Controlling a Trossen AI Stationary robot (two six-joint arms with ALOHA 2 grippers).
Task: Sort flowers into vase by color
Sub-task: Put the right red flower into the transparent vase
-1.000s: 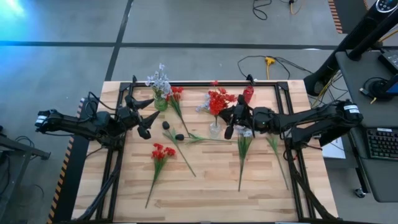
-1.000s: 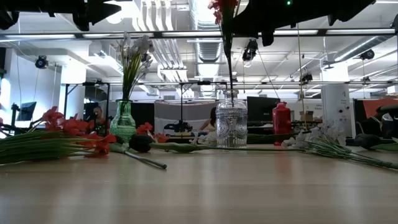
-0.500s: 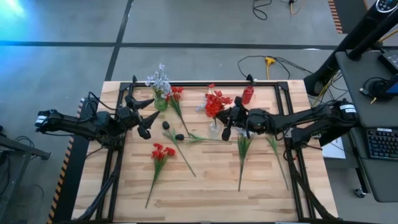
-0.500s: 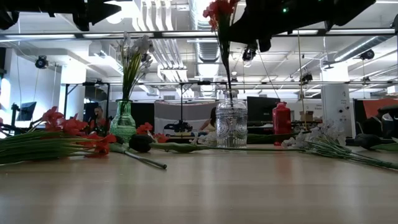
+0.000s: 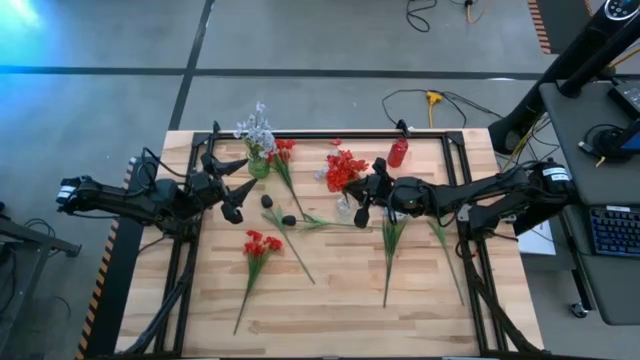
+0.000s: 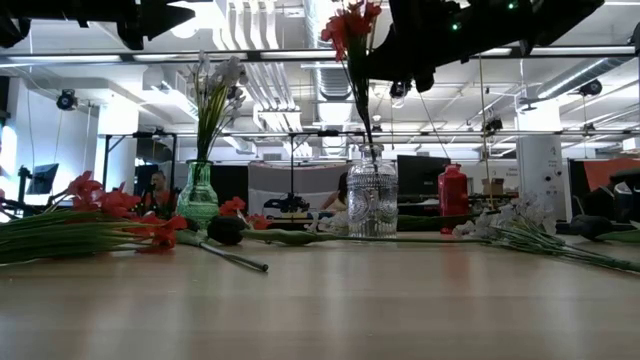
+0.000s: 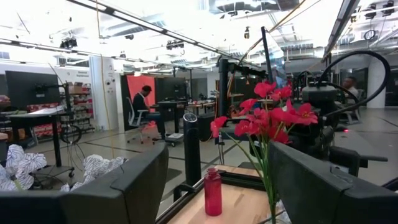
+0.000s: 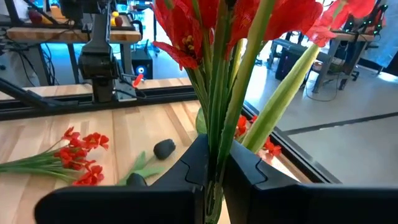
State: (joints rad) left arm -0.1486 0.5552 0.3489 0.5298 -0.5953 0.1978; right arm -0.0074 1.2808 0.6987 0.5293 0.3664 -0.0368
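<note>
Vases: two — a green vase (image 5: 258,166) upper left of centre in the high view, a clear glass vase (image 6: 372,203) at mid-frame.
Red sprays: three — one in the clear vase (image 5: 345,168), one lying beside the green vase (image 5: 284,152), one loose lower left of centre (image 5: 261,245).
Pale sprays: one in the green vase (image 5: 255,127); others on the table cannot be counted.
Dark blossoms: at least three, two (image 5: 268,201) of them mid-table.
Red bottles: one (image 5: 398,152).
Arms: two.

The wooden table (image 5: 330,290) carries a green vase (image 5: 259,166), a clear glass vase (image 6: 372,203), a red bottle (image 5: 398,152) and loose flowers (image 5: 258,247) lying flat.
</note>
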